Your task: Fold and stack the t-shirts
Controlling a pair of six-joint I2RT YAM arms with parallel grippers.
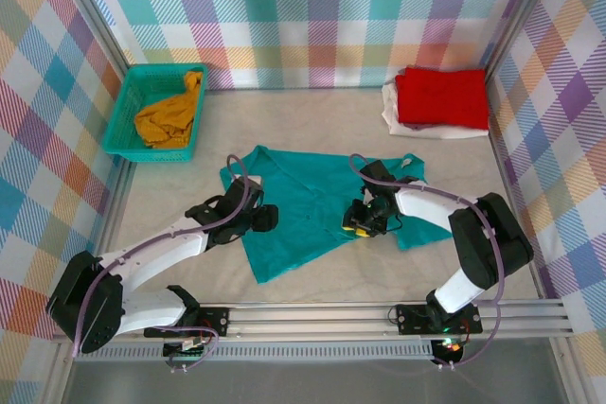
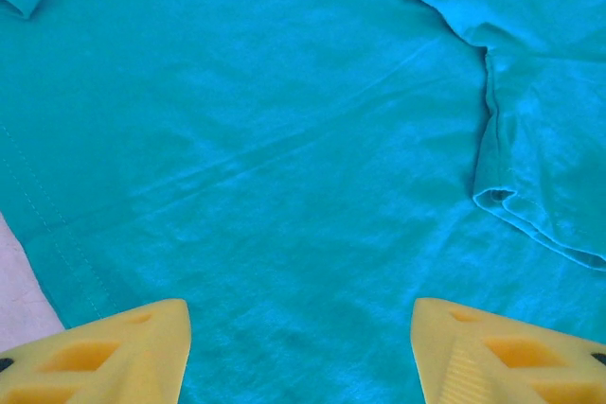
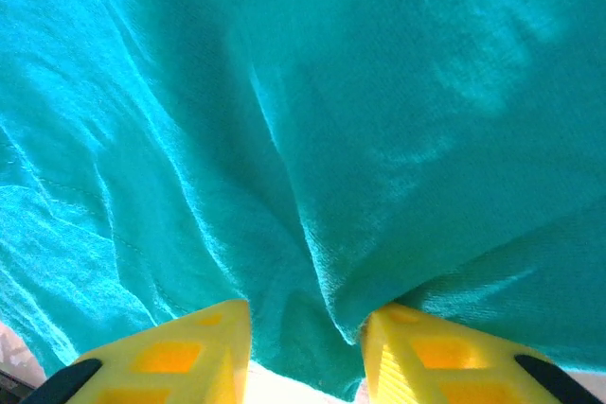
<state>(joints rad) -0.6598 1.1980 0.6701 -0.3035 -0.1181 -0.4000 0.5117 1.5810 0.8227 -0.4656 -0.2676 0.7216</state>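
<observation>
Top external: fixed, high above and behind the arm bases. Faces down and forward over the whole table [image 1: 312, 120], from near edge to far edge. Distant.
Left wrist: on the left arm, faces steeply down. Close over the teal t-shirt [image 2: 284, 158], with the left gripper [image 2: 301, 352] at the frame's lower edge.
Right wrist: on the right arm, faces down. Very close to the cloth, with the right gripper [image 3: 306, 352] at the lower edge.
Shared: the teal t-shirt, mid-table toward the near edge, appears in all three views.

Four t-shirts: teal [image 1: 303, 201], red [image 1: 441, 96], white [image 1: 390, 106], mustard [image 1: 169, 118]; one basket [image 1: 121, 106]; two grippers: left [image 2: 301, 328], right [image 3: 305, 328]
</observation>
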